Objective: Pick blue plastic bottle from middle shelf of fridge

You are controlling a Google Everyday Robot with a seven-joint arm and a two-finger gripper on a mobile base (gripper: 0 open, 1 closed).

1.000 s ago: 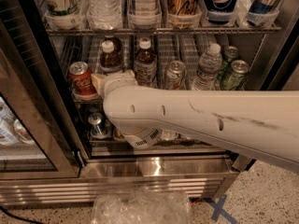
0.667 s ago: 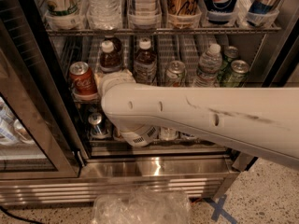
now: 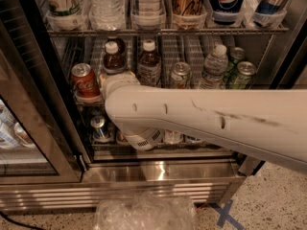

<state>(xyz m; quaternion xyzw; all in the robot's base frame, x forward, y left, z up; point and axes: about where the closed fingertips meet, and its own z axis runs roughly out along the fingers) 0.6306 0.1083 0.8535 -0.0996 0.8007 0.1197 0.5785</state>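
The fridge [image 3: 62,128] stands with its glass door swung open to the left. On its middle wire shelf two small clear bottles of dark reddish-brown drink with white caps stand side by side. The left one is the blue plastic bottle [image 3: 114,56]. Its lower half is hidden behind my gripper [image 3: 115,80], which reaches into the shelf right in front of it at the end of my thick white arm [image 3: 206,119]. The twin bottle [image 3: 149,63], with a pale label, stands just to the right, apart from the gripper.
A red cola can [image 3: 85,80] stands left of the gripper. Right of the twin bottle are a silver can [image 3: 180,74], a ribbed water bottle [image 3: 214,66] and green cans [image 3: 242,73]. Drinks fill the top shelf, cans the bottom shelf [image 3: 100,128]. Crumpled clear plastic [image 3: 144,212] lies on the floor.
The arm has barely shifted at the middle shelf. The bottles and cans stand where they were.
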